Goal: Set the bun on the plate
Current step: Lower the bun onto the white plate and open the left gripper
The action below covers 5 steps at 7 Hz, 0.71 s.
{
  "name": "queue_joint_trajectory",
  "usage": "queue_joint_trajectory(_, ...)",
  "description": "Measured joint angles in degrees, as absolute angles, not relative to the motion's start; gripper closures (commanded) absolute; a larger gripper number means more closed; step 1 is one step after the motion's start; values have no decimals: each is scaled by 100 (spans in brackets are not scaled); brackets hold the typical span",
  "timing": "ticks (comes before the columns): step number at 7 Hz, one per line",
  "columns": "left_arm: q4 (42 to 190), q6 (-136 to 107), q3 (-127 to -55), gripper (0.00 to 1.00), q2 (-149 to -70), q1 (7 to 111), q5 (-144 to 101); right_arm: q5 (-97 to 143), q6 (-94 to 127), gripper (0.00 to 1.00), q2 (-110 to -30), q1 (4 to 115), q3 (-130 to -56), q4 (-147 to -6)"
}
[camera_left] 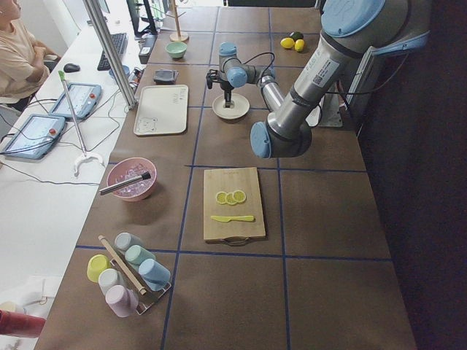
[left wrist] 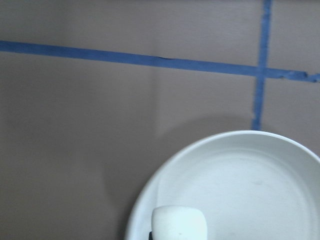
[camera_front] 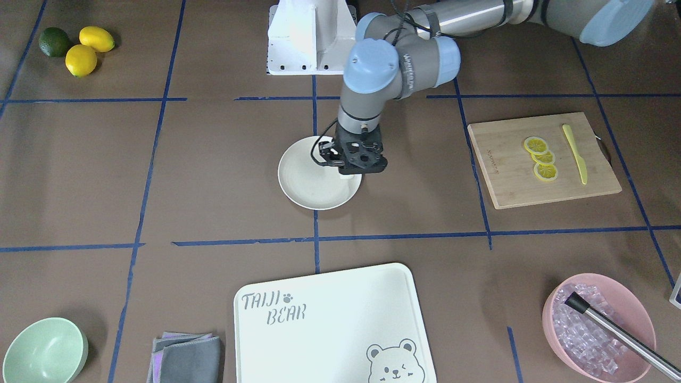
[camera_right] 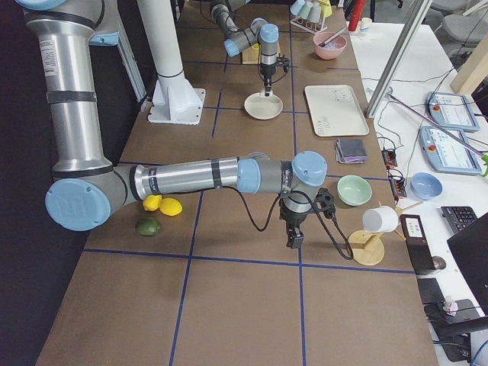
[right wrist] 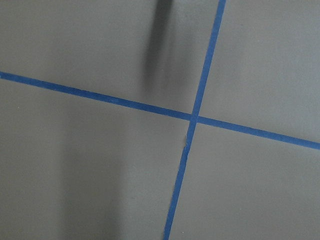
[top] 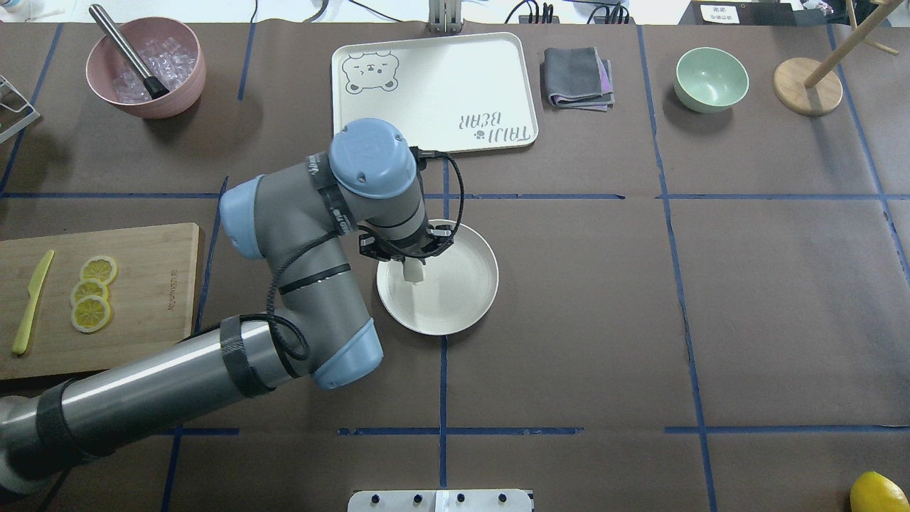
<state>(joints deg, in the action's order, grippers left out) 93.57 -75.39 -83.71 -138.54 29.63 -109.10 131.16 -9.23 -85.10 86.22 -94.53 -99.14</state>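
1. At the far left, a wooden cutting board [top: 142, 284] carries three lemon slices [top: 91, 293].
2. The left gripper [top: 412, 269] hangs over the left part of the plate [top: 462, 284], its claw narrowed around the bun [top: 413, 274].
3. The plate lies at the centre of the scene.
4. Well to the right, the right gripper [camera_right: 293, 238] points downward. Whether its claw is wide or narrow cannot be told.

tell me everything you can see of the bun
The bun is a small, smooth, white lump, pillow-like with rounded corners and a matte, doughy look. It appears gripped by the left claw, which hides its top from overhead so that only its lower end shows. It is over the cream plate, inside the rim and off centre toward the arm's side. Whether its underside touches the plate cannot be told.
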Motion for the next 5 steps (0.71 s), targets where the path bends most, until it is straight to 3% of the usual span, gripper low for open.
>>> queue_joint_trajectory(3, 9685, -7595, -7876, 1, -14021, 2698, -10692, 13168, -923, 0, -8530, 8622, -9464, -9914)
queue_joint_trajectory(5, 9730, -7558, -7835, 0, -14021, 2690, -10665, 13174, -923, 0, -8534, 8622, -9465, -9914)
